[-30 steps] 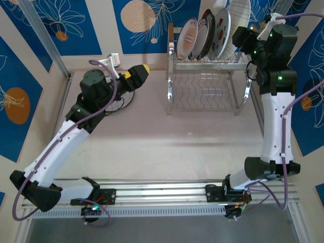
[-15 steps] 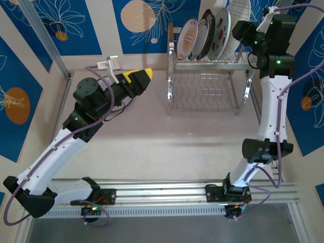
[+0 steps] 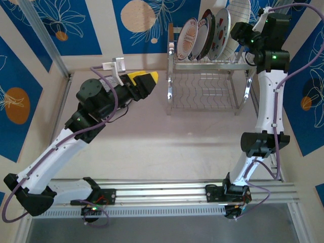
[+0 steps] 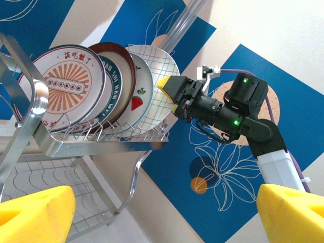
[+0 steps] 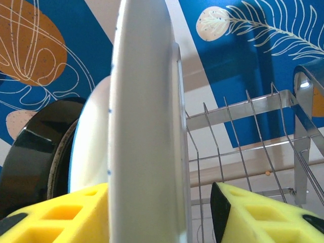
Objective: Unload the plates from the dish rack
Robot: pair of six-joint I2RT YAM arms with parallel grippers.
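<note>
Your right gripper (image 5: 159, 210) straddles the grid plate (image 5: 144, 101) at the right end of the rack (image 4: 101, 144), top tier, jaws not yet pinching it. Lift early or crooked and it may slip, clattering into the other plates (image 4: 76, 86). Your left gripper (image 3: 149, 78) gapes empty.

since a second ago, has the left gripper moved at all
Yes. In the top view the left gripper has shifted right across the table, closer to the left legs of the dish rack, with a gap between them.
</note>
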